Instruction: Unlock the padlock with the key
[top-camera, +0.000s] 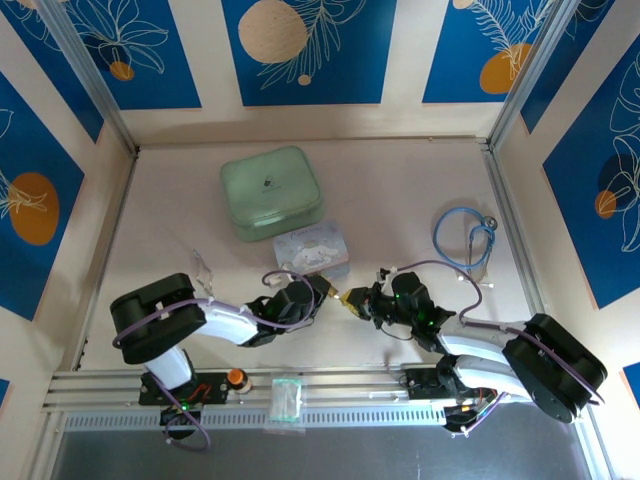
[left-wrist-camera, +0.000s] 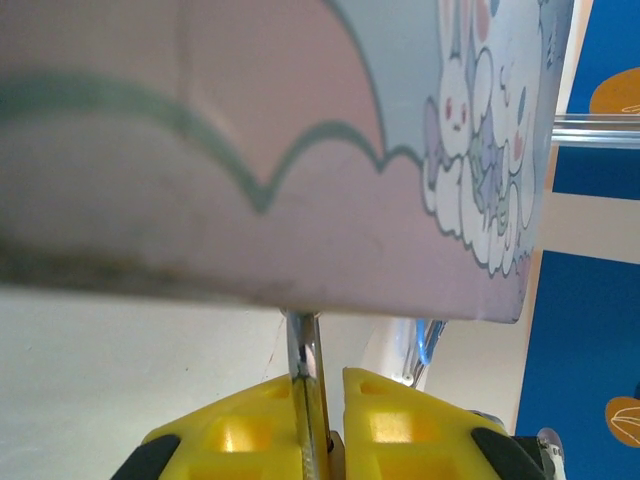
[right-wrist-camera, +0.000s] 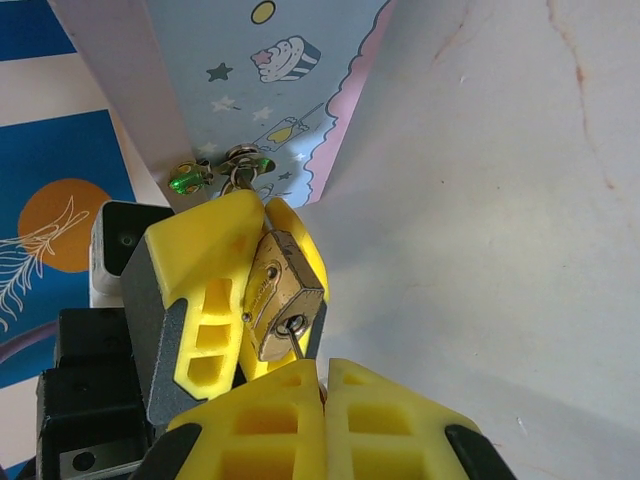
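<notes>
The small brass padlock (right-wrist-camera: 283, 290) hangs off the table, pinched between the yellow fingers (right-wrist-camera: 205, 265) of my left gripper (top-camera: 335, 292). In the left wrist view that gripper (left-wrist-camera: 322, 378) is shut on the padlock's silver shackle (left-wrist-camera: 304, 352), just under the pastel tin. My right gripper (right-wrist-camera: 322, 365) is shut on the key (right-wrist-camera: 297, 346); only its thin blade shows, with its tip in the keyhole on the padlock's end face. From above, the right gripper (top-camera: 362, 303) meets the left one nose to nose in front of the tin, with the padlock (top-camera: 350, 297) between them.
The pastel cartoon tin (top-camera: 312, 250) lies right behind the grippers, and a green square tin (top-camera: 271, 191) lies farther back. A blue cable loop (top-camera: 465, 235) is at the right. A clear plastic scrap (top-camera: 203, 268) lies at the left. The rail (top-camera: 330, 385) runs along the near edge.
</notes>
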